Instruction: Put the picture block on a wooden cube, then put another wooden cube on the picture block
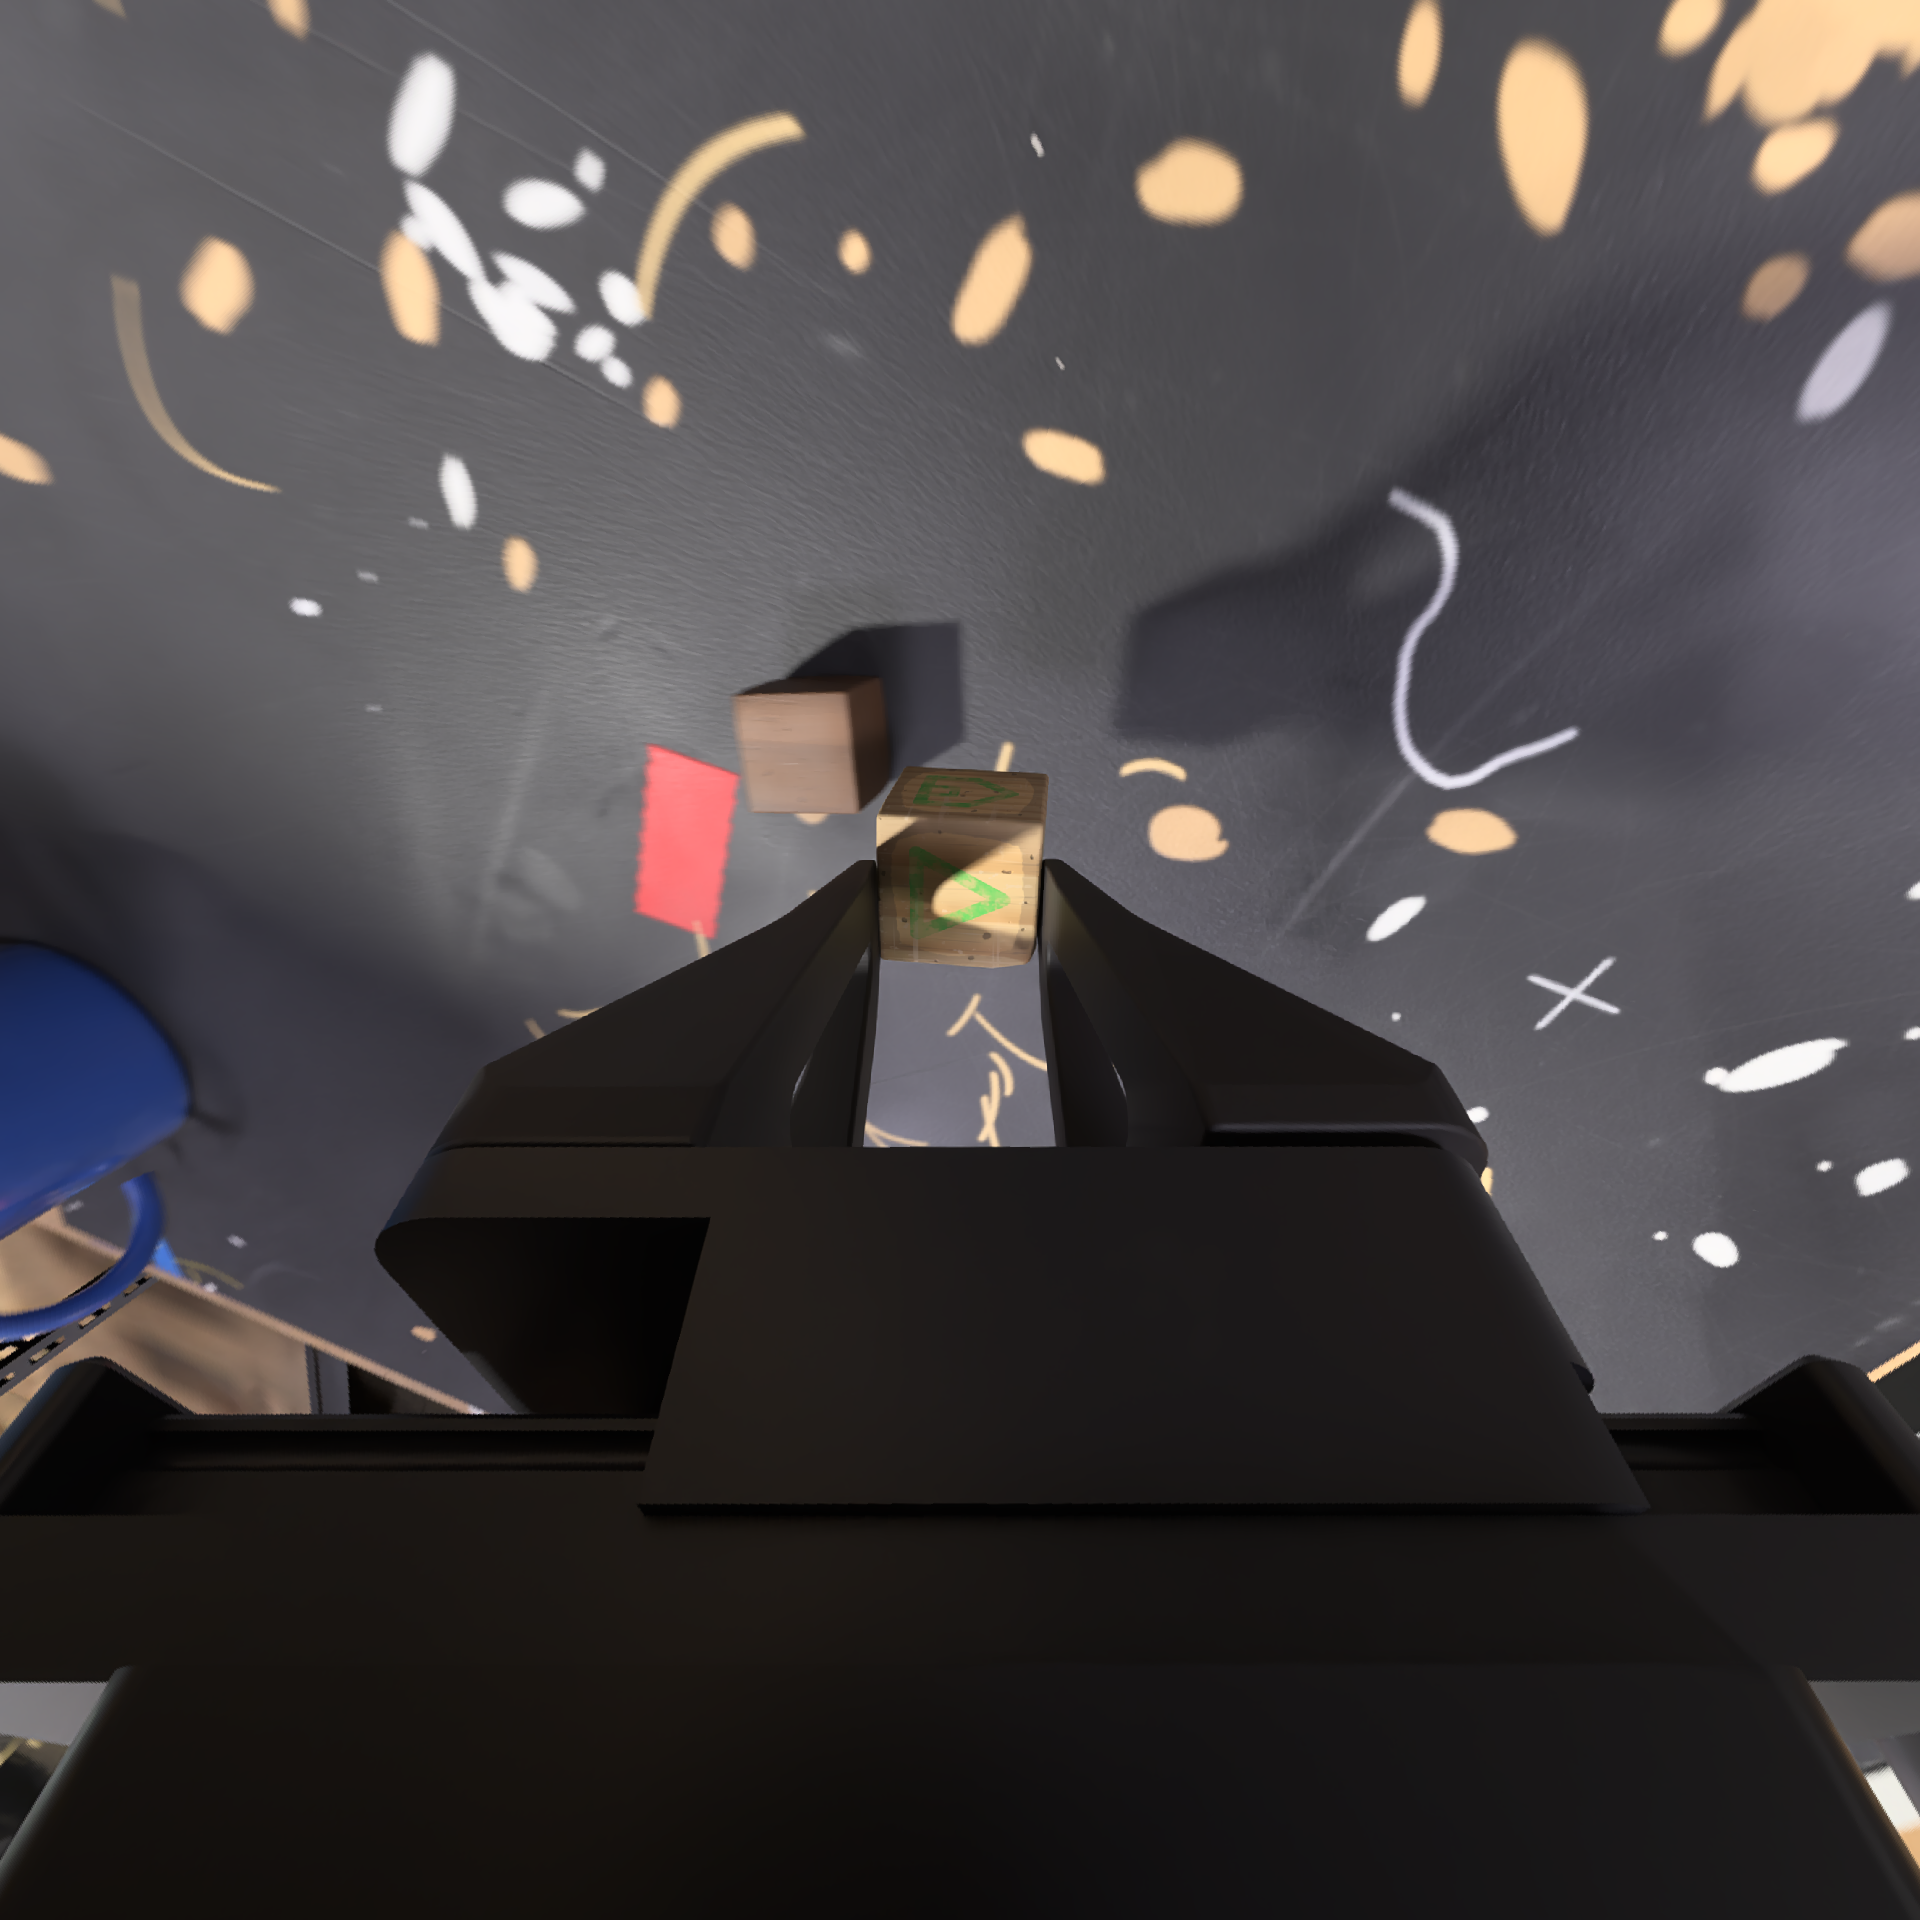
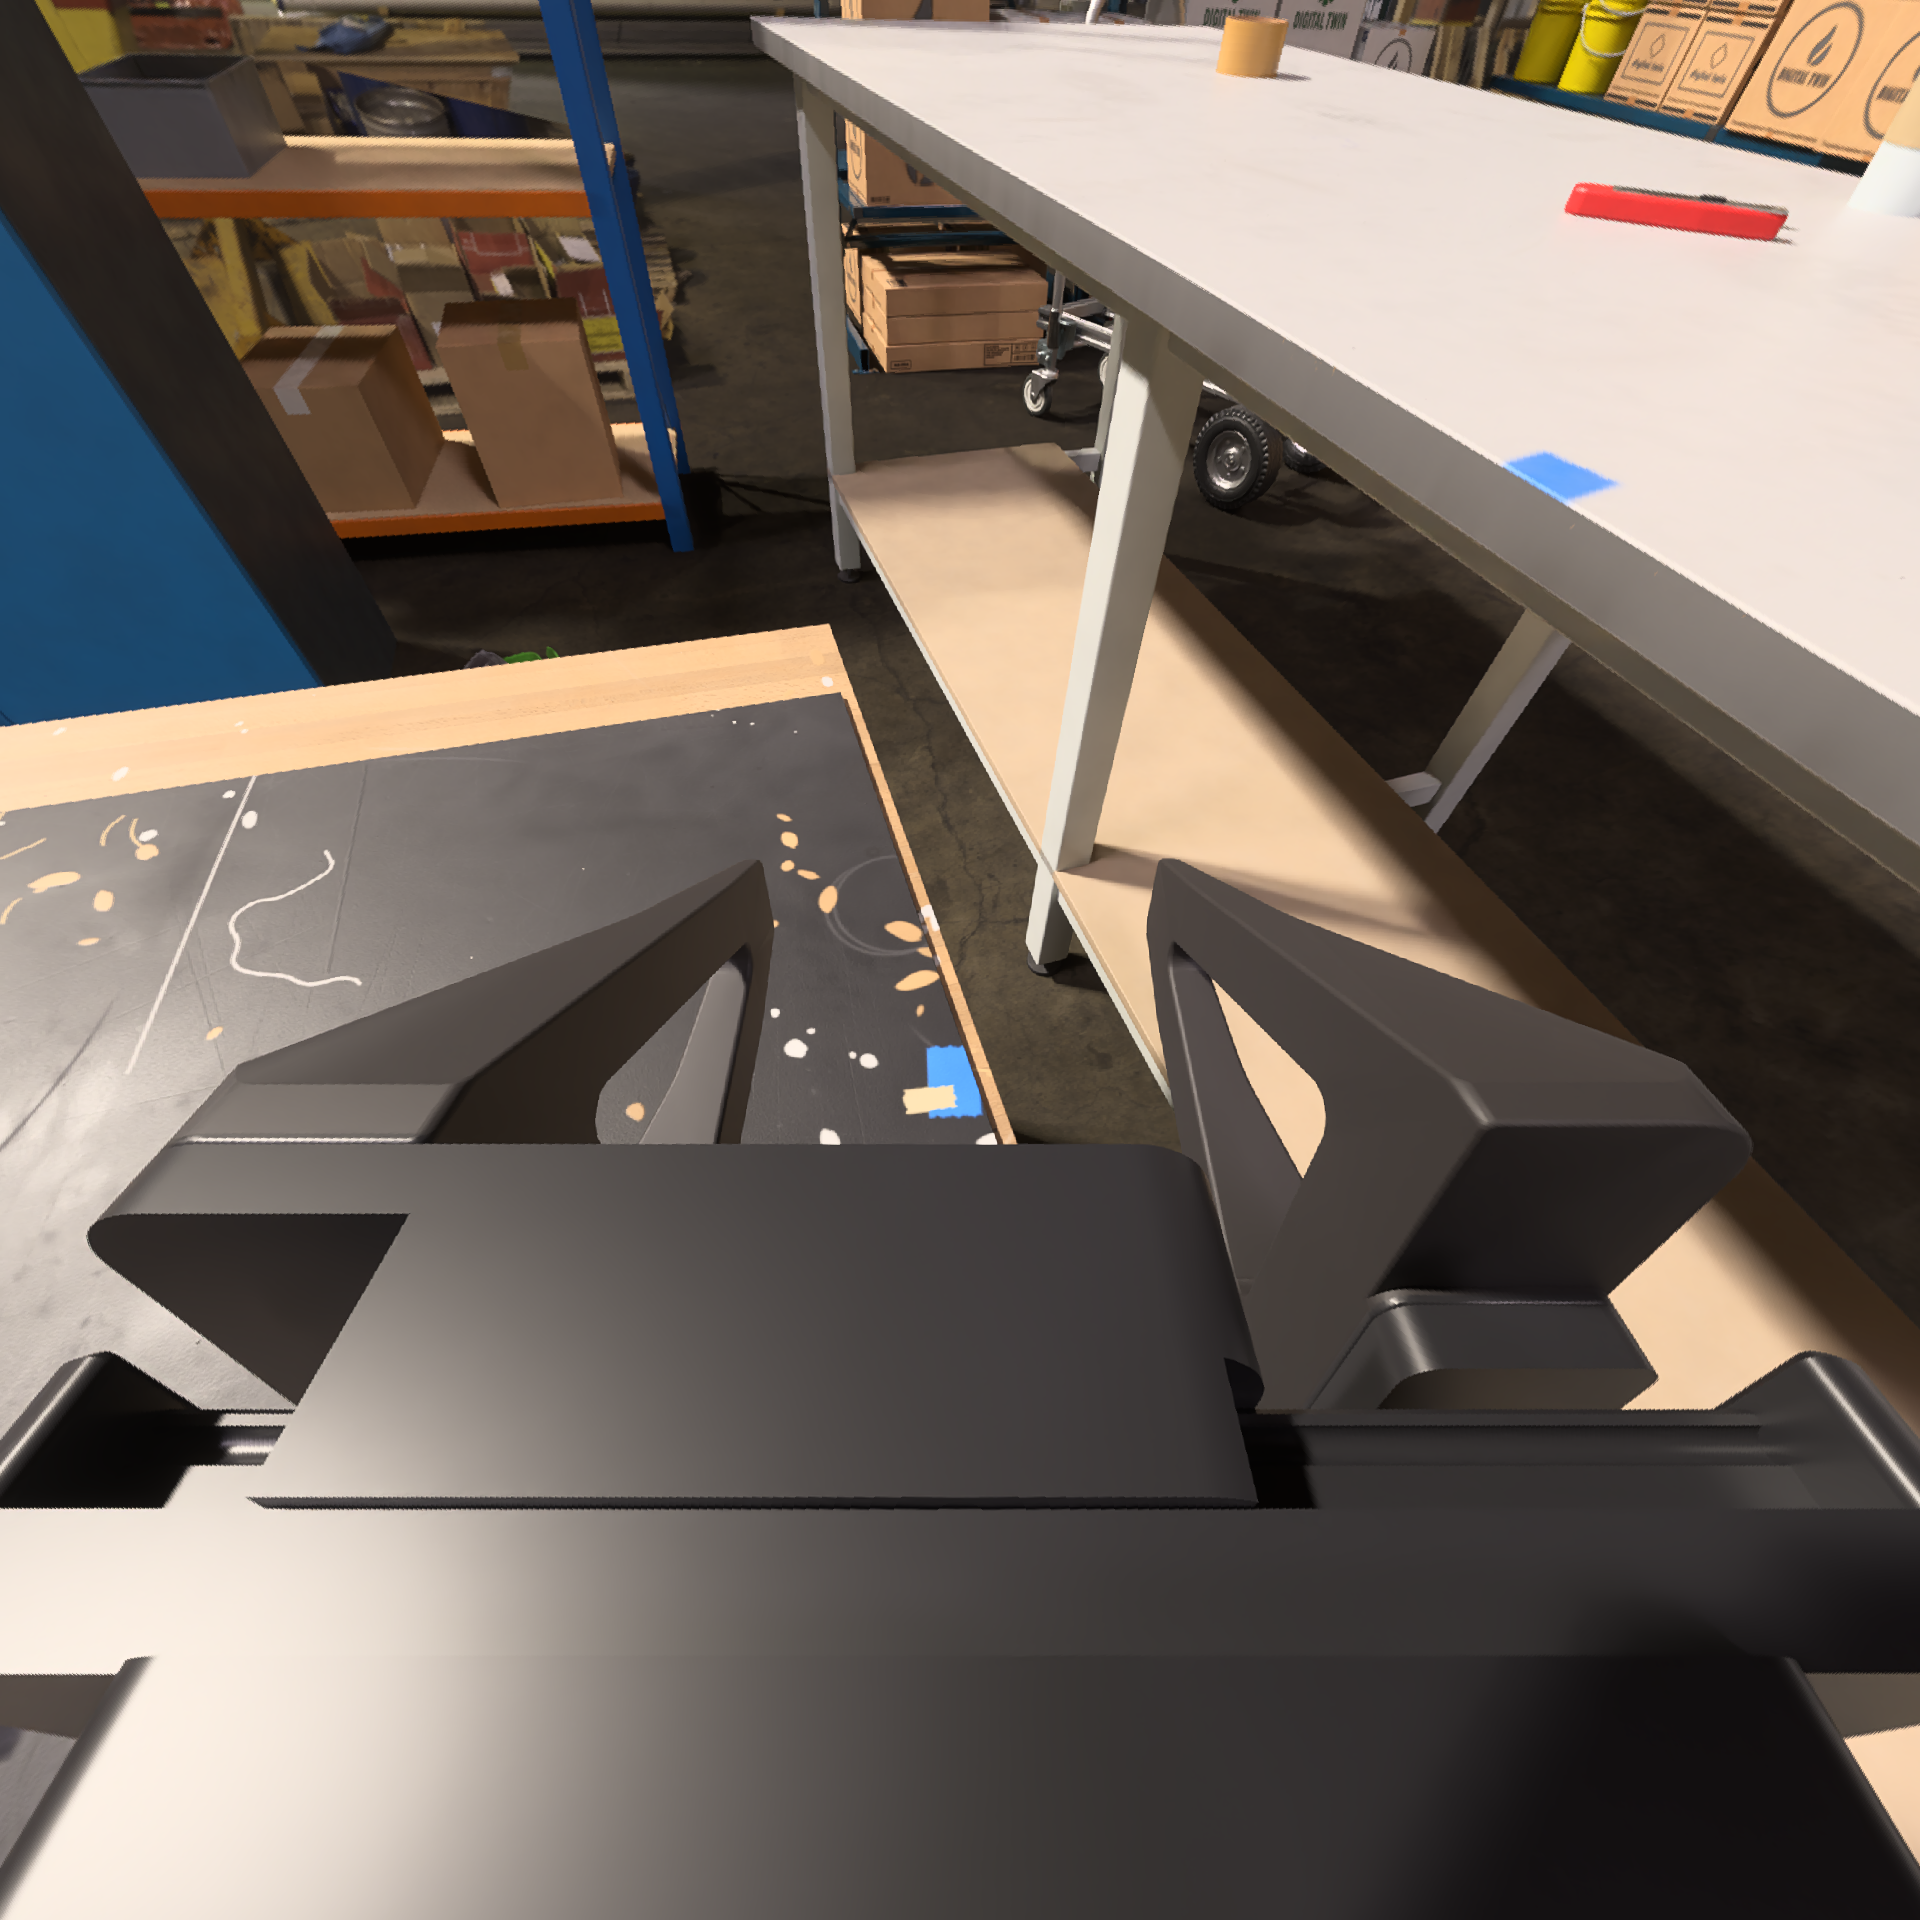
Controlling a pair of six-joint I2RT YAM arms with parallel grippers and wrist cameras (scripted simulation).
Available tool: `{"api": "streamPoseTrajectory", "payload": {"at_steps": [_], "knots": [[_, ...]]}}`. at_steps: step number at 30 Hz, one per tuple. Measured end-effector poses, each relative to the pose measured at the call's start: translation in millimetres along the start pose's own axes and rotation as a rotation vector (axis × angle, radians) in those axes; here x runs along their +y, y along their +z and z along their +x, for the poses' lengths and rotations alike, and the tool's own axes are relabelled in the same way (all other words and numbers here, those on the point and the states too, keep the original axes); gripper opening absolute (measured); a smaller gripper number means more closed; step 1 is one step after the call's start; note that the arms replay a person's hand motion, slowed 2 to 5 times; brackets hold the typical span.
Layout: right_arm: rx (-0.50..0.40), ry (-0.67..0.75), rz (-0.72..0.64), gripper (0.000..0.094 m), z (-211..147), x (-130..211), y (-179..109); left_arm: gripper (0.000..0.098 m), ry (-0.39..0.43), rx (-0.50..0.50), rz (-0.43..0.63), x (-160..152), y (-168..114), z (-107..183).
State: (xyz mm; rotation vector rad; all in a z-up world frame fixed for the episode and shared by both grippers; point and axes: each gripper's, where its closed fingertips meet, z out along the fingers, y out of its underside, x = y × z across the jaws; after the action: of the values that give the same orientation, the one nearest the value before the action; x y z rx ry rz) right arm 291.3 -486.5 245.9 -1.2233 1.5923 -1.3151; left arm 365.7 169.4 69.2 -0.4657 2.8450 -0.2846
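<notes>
The dark mat (image 1: 1299,312) spreads under both arms, and over its far corner the right gripper (image 2: 956,997) hangs spread wide and empty, parked out of the way, I'd say. The left gripper (image 1: 958,904) is clamped on the block (image 1: 961,883), lifted clear of the mat. A cube (image 1: 810,743) sits just beyond it beside a red slip (image 1: 684,847), likely the base it's headed for.

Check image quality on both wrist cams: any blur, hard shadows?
Left wrist view: mat smeared toward the edges; plain wooden cube soft, casting a hard dark shadow; picture block in the left hand sharper, with a sunlit patch. Right wrist view: crisp throughout, right hand unevenly lit.
</notes>
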Motion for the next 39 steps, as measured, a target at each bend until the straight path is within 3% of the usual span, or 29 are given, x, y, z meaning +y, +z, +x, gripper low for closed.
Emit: {"api": "streamPoseTrajectory", "payload": {"at_steps": [8,15,21,26,32,39], "knots": [[-0.008,0.029,0.012,0.0615,3.5,-2.7,-1.2,0.0257,-0.010,-0.106,0.212,-58.2,-81.3,-10.8],[-0.019,0.034,0.017,0.0613,2.5,-5.2,-1.8,0.0256,0.117,-0.037,0.348,-140.2,-111.9,43.0],[-0.035,0.037,0.010,0.0613,-0.7,-4.6,-3.4,0.0256,0.284,0.084,0.373,-198.2,-87.7,111.4],[-0.049,0.036,0.008,0.0613,-2.8,-5.9,-6.4,0.0257,0.362,0.151,0.324,-230.9,-49.9,149.9],[-0.065,0.038,0.020,0.0612,-3.6,-8.7,-10.7,0.0257,0.411,0.182,0.251,-252.2,-9.5,174.2],[-0.090,0.051,0.025,0.0609,-5.3,-9.6,-12.8,0.0257,0.421,0.215,0.192,-265.0,16.7,186.9]]}}
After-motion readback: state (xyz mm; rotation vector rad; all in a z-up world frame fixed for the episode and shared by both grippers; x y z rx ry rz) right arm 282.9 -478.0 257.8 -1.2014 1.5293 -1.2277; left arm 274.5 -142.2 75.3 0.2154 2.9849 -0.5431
